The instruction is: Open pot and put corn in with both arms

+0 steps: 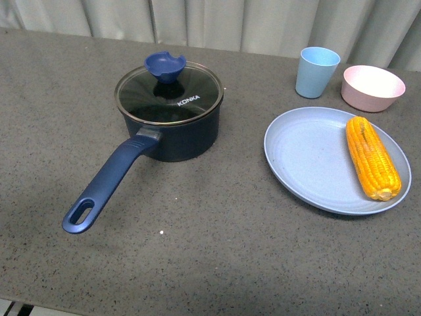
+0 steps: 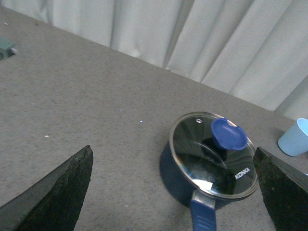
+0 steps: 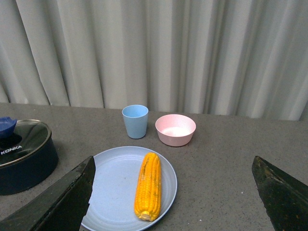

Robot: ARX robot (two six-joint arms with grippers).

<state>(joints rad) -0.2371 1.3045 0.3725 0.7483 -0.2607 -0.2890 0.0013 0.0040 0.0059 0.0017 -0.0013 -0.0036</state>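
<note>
My left tool [image 2: 173, 150] gapes wide — its two dark fingers [image 2: 57, 192] spread far apart, gripping nothing. My right tool [image 3: 173, 159] is posed the same — blunt fingertips [image 3: 281, 192] splayed to either side, empty between them.

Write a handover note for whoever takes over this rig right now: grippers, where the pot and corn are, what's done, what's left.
Left gripper: open, empty, looking at the pot.
Right gripper: open, empty, looking at the corn.
Pot: on the table, glass lid on, handle pointing back toward the robot.
Corn: lying on the blue plate, to the right of the pot.
Done: nothing yet.
Left: lift the lid, put the corn in the pot.
</note>
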